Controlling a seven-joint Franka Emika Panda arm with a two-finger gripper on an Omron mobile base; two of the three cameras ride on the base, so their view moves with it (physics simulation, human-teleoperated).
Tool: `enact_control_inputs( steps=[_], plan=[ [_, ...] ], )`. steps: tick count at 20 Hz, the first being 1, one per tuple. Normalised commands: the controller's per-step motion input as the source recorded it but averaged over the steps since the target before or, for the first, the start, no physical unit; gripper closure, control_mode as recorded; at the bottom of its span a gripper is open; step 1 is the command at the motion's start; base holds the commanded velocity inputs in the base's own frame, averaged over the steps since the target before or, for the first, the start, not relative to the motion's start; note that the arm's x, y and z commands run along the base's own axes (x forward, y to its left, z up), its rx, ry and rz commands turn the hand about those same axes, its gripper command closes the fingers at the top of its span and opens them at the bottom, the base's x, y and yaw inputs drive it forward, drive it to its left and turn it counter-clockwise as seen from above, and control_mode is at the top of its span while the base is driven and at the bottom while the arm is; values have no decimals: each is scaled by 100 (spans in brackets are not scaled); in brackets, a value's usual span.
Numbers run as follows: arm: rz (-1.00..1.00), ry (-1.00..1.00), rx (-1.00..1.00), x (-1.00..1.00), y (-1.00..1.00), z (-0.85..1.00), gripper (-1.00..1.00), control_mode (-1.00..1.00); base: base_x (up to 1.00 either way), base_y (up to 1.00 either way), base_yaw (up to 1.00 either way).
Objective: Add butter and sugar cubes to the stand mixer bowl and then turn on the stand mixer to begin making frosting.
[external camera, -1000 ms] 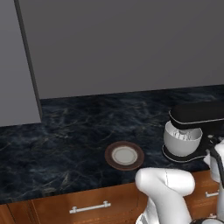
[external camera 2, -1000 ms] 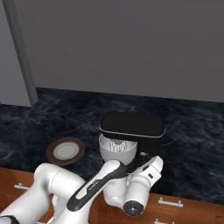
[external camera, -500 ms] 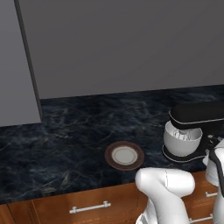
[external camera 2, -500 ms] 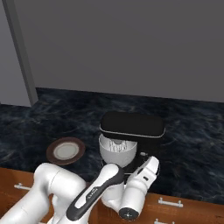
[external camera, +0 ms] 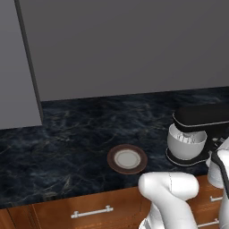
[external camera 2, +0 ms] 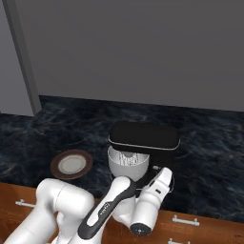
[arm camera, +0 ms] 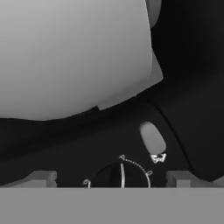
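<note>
The black stand mixer (external camera 2: 144, 137) stands on the dark counter with its pale stand mixer bowl (external camera 2: 126, 165) under the head, a wire whisk inside it. In the left base view the stand mixer (external camera: 199, 120) and bowl (external camera: 186, 146) sit at the right edge. My gripper (arm camera: 111, 179) is open and empty, low beside the mixer's base. Its fingertips (arm camera: 40, 178) flank a round dial (arm camera: 122, 175) with white marks, and a pale oval lever (arm camera: 152, 136) sits just beyond. The bowl's underside (arm camera: 74, 57) looms above. The butter and sugar cubes are out of view.
A brown-rimmed white plate (external camera: 127, 159) lies on the counter left of the mixer, also seen as the plate (external camera 2: 72, 164) in the right base view. Wooden drawers with metal handles (external camera: 91, 211) run below the counter edge. Grey cabinets hang overhead.
My hand has edged slightly closer to the mixer's base. The jaws have stayed open, and the mixer, bowl and plate have not moved.
</note>
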Motion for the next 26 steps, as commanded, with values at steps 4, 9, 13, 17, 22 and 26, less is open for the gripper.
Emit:
enact_control_inputs(
  steps=[4,9,13,17,22,26],
  plan=[
    [2,-1,0,8,-10,0,-100,-100,0,0,0],
    [2,-1,0,2,-16,0,-100,-100,0,0,0],
    [2,0,0,1,-10,0,-100,-100,0,0,0],
    [1,0,0,2,0,-1,100,-100,0,0,0],
    [0,0,0,14,0,0,100,-100,0,0,0],
    [0,0,0,11,0,0,100,-100,0,0,0]
  ],
)
